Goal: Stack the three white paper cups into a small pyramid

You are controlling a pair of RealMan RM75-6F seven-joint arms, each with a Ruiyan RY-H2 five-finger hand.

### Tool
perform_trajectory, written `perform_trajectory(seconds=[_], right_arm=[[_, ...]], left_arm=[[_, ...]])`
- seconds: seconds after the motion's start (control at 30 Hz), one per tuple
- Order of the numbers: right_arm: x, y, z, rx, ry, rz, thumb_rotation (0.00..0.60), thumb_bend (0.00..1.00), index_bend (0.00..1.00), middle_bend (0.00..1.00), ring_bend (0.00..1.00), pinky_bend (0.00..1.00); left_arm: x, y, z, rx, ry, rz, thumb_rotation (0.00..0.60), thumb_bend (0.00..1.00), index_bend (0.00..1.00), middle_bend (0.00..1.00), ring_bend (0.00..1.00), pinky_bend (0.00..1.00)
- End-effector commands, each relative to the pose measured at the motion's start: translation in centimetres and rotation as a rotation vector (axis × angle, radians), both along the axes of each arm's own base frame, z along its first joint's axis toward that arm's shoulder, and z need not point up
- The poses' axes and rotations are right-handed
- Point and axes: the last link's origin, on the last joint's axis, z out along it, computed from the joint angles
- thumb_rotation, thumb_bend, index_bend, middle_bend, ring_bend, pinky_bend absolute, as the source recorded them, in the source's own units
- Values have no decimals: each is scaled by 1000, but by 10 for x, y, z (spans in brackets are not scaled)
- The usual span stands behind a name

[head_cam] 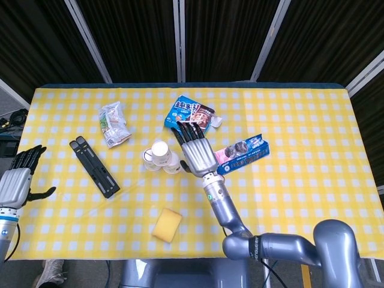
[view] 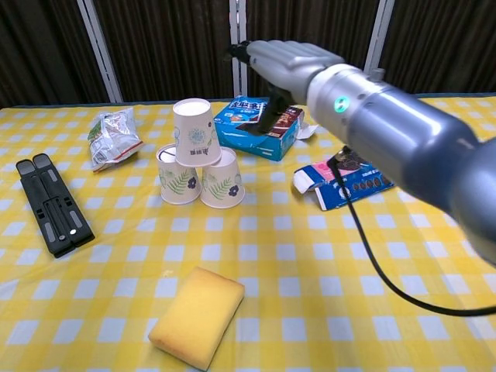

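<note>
Pyramid's up: top paper cup [view: 193, 131] sits on both base cups [view: 200, 180]. Your right hand [view: 288, 63], fingers released, is beside it; back away gently.

Head view: left hand [head_cam: 17, 183] partly cut by the picture's left edge; chest view does not show it. Right hand [head_cam: 197, 151] covers part of the blue snack box [head_cam: 191, 116] and the near-left end of the cookie box [head_cam: 243, 153]. Print on the crumpled packet [head_cam: 113, 124] too small to read.
</note>
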Motion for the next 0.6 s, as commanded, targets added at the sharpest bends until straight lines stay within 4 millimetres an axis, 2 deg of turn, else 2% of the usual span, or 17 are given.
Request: perform_trajectory(seconds=[0.03,0.07,0.1,0.13,0.3,0.47,0.6], right_arm=[[-57,31,38,-44,46,-25,600,196,69,0,0,0],[-65,35,42,-47,50,-30,600,195,69,0,0,0],[-82,43,50,-58,61,-45,600,195,66,0,0,0],[-114,57,62,-83,68,-74,600,193,60,0,0,0],[-189,90,87,-121,67,-120,600,178,10,0,0,0],[-238,123,111,-173,87,-160,600,174,0,0,0,0],[-260,146,125,-193,83,-178,600,173,0,0,0,0]], left_arm=[[3,-4,0,13,11,-14,600,203,0,0,0,0],[4,-5,0,17,14,-18,600,203,0,0,0,0],[5,-6,0,22,19,-25,600,203,0,0,0,0],[8,-9,-1,30,33,-38,600,203,0,0,0,0],[11,-18,-6,48,72,-63,600,203,0,0,0,0],[16,-28,-11,62,94,-87,600,203,0,0,0,0],[18,-36,-14,79,101,-106,600,203,0,0,0,0]])
